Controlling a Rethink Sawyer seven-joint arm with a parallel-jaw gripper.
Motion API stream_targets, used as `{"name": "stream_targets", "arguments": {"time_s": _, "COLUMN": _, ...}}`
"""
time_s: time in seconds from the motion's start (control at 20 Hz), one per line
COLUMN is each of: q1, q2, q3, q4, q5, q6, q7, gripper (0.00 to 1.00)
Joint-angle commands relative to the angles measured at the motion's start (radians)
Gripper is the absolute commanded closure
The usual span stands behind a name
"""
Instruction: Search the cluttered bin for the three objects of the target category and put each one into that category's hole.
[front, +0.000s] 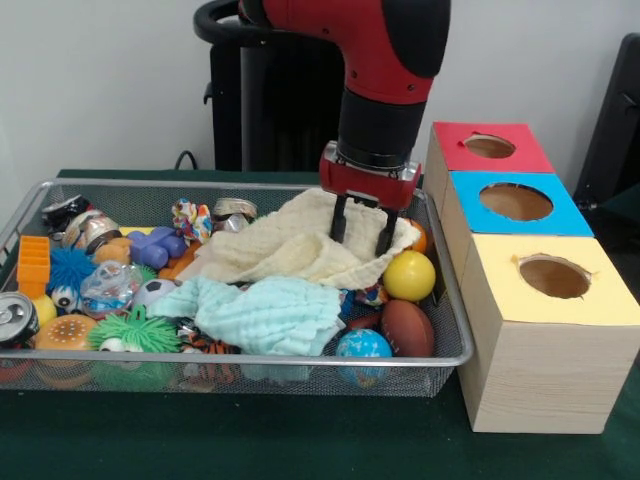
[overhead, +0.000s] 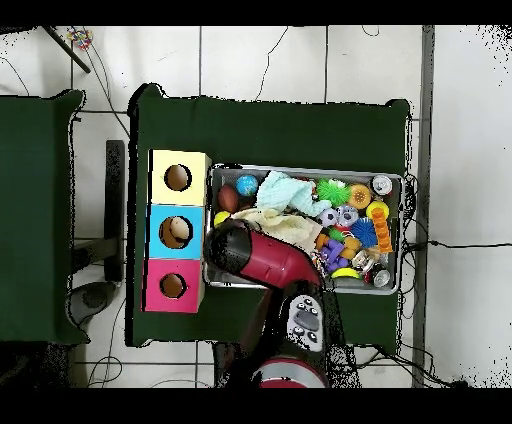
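Note:
The bin (front: 250, 357) is a silver wire-mesh basket full of toys and cloths; in the overhead view its rim (overhead: 300, 168) shows to the right of the boxes. My gripper (front: 361, 226) hangs open over the bin's far right part. Its fingertips (front: 338, 232) touch a cream cloth (front: 290, 245), and nothing is held between them. The red-topped box's hole (front: 489, 146) is at the far right, beyond the gripper; it also shows in the overhead view (overhead: 173, 286). In the overhead view the red arm (overhead: 255, 255) hides the gripper.
A light green cloth (front: 265, 310) lies in front of the cream one. A yellow ball (front: 409, 275), a brown football (front: 407, 327) and a globe ball (front: 363, 346) lie at the bin's right. Blue-topped (front: 515, 202) and yellow-topped (front: 553, 276) boxes stand nearer. Cans and spiky toys fill the left.

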Motion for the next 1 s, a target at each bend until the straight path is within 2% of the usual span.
{"name": "stream_targets", "arguments": {"time_s": 0.05, "q1": 0.141, "q2": 0.096, "q3": -0.200, "q4": -0.155, "q5": -0.037, "q6": 0.067, "q7": 0.198, "gripper": 0.00}}
{"name": "stream_targets", "arguments": {"time_s": 0.15, "q1": 0.170, "q2": 0.086, "q3": -0.247, "q4": -0.172, "q5": -0.044, "q6": 0.110, "q7": 0.187, "gripper": 0.00}}
{"name": "stream_targets", "arguments": {"time_s": 0.35, "q1": 0.152, "q2": 0.009, "q3": -0.232, "q4": -0.159, "q5": -0.037, "q6": 0.218, "q7": 0.145, "gripper": 0.00}}
{"name": "stream_targets", "arguments": {"time_s": 0.5, "q1": 0.150, "q2": -0.019, "q3": -0.237, "q4": -0.168, "q5": -0.036, "q6": 0.275, "q7": 0.134, "gripper": 0.00}}
{"name": "stream_targets", "arguments": {"time_s": 0.6, "q1": 0.134, "q2": -0.031, "q3": -0.212, "q4": -0.150, "q5": -0.029, "q6": 0.258, "q7": 0.132, "gripper": 0.00}}
{"name": "stream_targets", "arguments": {"time_s": 0.8, "q1": 0.153, "q2": -0.018, "q3": -0.223, "q4": -0.146, "q5": -0.025, "q6": 0.239, "q7": 0.162, "gripper": 0.00}}
{"name": "stream_targets", "arguments": {"time_s": 1.0, "q1": 0.082, "q2": -0.005, "q3": -0.163, "q4": -0.154, "q5": -0.030, "q6": 0.179, "q7": 0.102, "gripper": 0.00}}
